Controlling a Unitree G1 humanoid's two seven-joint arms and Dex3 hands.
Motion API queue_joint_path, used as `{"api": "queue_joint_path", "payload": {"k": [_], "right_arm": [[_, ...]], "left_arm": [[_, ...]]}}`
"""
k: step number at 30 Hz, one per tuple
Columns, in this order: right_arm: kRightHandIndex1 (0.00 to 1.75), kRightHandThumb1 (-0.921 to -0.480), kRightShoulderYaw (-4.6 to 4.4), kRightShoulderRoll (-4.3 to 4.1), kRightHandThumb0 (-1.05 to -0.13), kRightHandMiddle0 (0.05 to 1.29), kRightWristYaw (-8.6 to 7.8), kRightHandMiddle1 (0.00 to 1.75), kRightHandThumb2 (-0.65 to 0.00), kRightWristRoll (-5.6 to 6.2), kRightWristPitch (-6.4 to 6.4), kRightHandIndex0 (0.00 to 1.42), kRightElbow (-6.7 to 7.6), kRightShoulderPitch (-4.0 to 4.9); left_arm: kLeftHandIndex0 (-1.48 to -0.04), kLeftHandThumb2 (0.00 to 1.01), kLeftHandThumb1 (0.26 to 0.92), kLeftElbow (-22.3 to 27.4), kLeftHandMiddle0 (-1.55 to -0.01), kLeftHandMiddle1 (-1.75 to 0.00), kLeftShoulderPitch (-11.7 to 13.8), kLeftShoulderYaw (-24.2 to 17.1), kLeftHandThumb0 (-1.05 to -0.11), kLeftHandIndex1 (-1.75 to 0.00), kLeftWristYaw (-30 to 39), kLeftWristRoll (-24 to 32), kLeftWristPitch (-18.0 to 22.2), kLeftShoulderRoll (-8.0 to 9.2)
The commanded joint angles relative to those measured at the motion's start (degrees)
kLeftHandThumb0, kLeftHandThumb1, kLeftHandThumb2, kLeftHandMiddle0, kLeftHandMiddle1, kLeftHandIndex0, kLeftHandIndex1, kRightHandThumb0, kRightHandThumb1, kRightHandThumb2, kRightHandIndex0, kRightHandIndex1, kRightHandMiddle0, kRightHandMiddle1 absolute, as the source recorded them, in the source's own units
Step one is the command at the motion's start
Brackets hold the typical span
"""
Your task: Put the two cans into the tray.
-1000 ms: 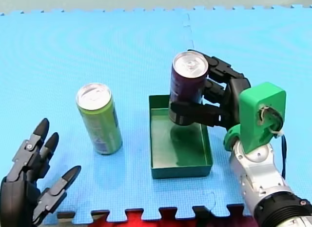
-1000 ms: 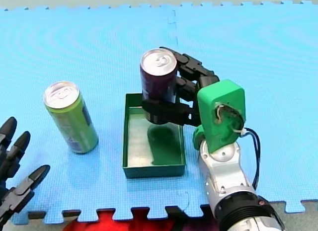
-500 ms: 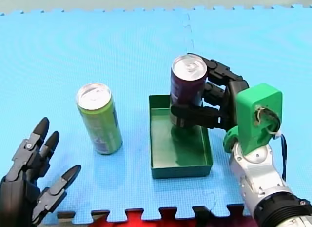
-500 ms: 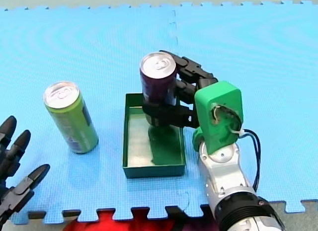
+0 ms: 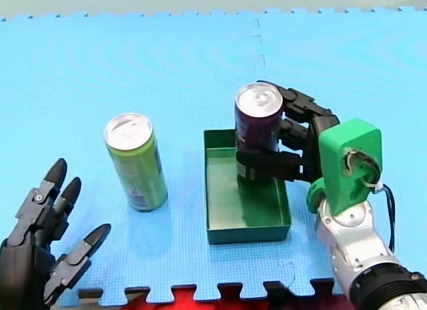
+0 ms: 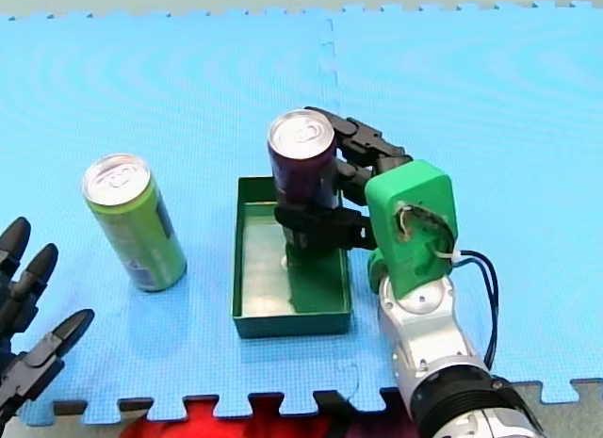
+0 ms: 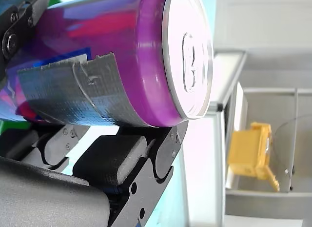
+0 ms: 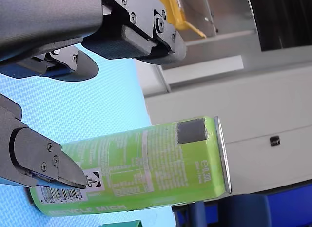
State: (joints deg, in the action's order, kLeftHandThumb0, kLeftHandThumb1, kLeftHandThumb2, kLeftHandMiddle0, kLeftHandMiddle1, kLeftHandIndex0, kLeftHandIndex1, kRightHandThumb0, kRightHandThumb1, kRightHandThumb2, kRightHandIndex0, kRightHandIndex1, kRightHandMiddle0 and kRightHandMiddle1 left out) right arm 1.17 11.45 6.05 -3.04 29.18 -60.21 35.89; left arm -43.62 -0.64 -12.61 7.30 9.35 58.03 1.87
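Cans, two: green [image 5: 137,167], purple [image 5: 257,123] (right hand [image 5: 295,149]), perhaps touching one tray [image 5: 247,233].

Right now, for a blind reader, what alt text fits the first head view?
The robot's right hand grips an upright purple metal can, its base inside a green rectangular tray on blue foam matting. A lime-green metal can stands left of the tray; the empty left hand is at near left.

Both head views overlook tray [image 5: 230,210] — wrist views close.
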Motion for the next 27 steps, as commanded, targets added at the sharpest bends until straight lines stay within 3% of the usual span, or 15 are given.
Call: {"api": "queue_joint_path", "payload": {"k": [1, 10, 18, 21, 27], "right_arm": [[0.00, -0.736, 0.28, -0.19, -0.405, 1.17, -0.15, 0.00, -0.001, 0.34, 1.23, 1.32, -0.72, 0.92], [0.00, -0.734, 1.46, -0.17, -0.412, 1.17, -1.54, 0.00, 0.000, 1.23, 4.39, 1.33, -4.53, 1.78], [0.00, -0.732, 2.42, -0.13, -0.419, 1.17, -2.73, 0.00, 0.000, 1.82, 6.27, 1.33, -6.23, 2.07], [0.00, -0.731, 3.18, 0.23, -0.424, 1.17, -3.96, 0.00, 0.000, 2.73, 7.23, 1.33, -6.78, 1.97], [0.00, -0.732, 5.45, 1.14, -0.427, 1.17, -8.14, 0.00, 0.000, 5.83, 8.93, 1.33, -7.74, 2.07]], "left_arm": [[-0.37, 0.00, 0.810, 0.41, -0.43, 0.00, -0.05, -0.25, -0.999, 0.00, 0.02, 0.17, -0.11, 0.28], [-0.37, 0.00, 0.810, 1.04, -0.43, 0.00, 0.28, -0.37, -1.005, 0.00, 0.27, 0.32, -0.33, 0.30], [-0.37, 0.00, 0.810, 1.06, -0.43, 0.00, 0.28, -0.57, -1.004, 0.00, 0.68, 0.56, -0.38, 0.39], [-0.38, 0.00, 0.808, 0.87, -0.43, 0.00, 0.22, -0.65, -1.002, 0.00, 0.96, 0.80, -0.26, 0.40], [-0.38, 0.00, 0.809, 0.69, -0.43, 0.00, 0.22, -0.79, -1.003, 0.00, 1.25, 0.88, 0.06, 0.39]]}}
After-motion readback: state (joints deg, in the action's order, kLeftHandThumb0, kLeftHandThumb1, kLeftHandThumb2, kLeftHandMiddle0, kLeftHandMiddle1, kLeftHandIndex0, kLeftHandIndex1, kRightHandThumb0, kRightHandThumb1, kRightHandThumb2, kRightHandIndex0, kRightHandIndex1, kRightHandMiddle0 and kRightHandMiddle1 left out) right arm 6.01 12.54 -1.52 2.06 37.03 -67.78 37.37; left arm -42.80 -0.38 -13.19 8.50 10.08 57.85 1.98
